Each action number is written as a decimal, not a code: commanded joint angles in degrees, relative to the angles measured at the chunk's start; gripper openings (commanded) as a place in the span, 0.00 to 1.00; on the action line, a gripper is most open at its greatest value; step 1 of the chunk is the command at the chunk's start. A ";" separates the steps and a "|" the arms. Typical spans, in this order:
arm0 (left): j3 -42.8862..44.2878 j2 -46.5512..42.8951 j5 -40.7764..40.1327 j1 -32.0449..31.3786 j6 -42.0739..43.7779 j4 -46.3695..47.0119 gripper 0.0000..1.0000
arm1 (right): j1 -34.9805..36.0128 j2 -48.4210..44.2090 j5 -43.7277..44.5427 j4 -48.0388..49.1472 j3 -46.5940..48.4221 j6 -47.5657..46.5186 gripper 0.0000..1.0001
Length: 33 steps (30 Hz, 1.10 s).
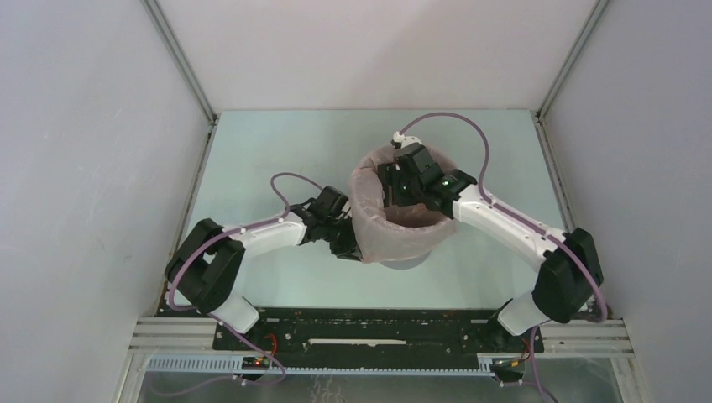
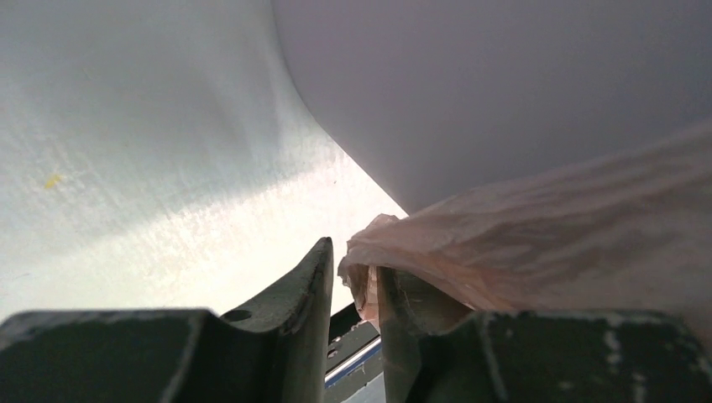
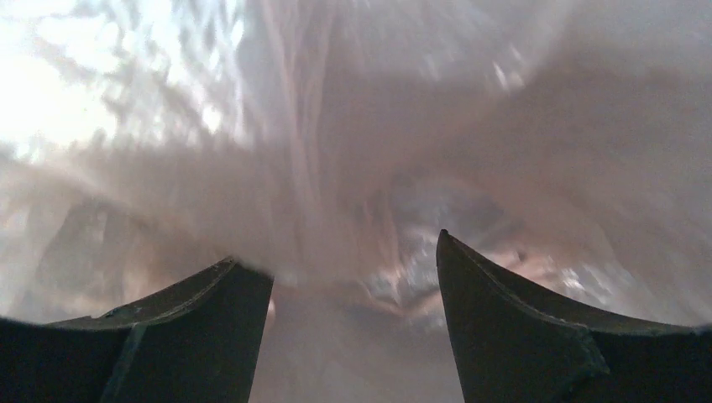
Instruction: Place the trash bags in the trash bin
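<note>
Left gripper (image 2: pixel 353 259): at the trash bin's (image 1: pixel 405 263) outer left wall, jaws narrow, the hem of the trash bag (image 1: pixel 367 220) in the gap; grip cannot be told. Trash bin: lined with the pink bag, film folded over its rim; right gripper (image 3: pixel 353 252) inside, jaws wide, empty. The left wrist and top external views show the hem; the right wrist and top external views show the wrinkled interior.

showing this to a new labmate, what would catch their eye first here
First, the pale-pink trash bag draped over the rim of the grey trash bin at the middle of the table, lining it. Next, the right gripper sunk inside the bag, jaws wide open on nothing. The left gripper sits at the bin's outer left side with the bag's hem in its narrow gap; whether it grips is unclear.
</note>
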 commanded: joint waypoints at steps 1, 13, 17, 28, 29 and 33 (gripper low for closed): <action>1.70 -2.77 -1.75 -0.63 0.67 -1.29 0.31 | 0.04 -4.97 2.70 -4.57 -1.94 -4.38 0.79; 2.96 -1.53 -2.21 -2.06 2.68 -3.97 0.36 | 2.73 5.80 3.72 6.45 -8.51 0.72 0.79; 3.78 -1.09 -2.12 -2.04 3.46 -4.60 0.36 | 2.94 7.23 4.30 10.76 -11.38 2.83 0.80; 4.87 0.46 -2.48 -2.10 5.78 -5.89 0.38 | 1.96 -2.08 5.24 0.18 -6.27 -3.43 0.80; 4.56 0.37 -2.40 -2.11 5.72 -5.70 0.38 | 1.95 -3.54 4.88 -0.95 -6.23 -3.32 0.80; 3.75 -0.61 -2.98 -2.12 6.34 -5.44 0.40 | 3.30 -5.12 2.95 -3.15 -7.96 -3.67 0.80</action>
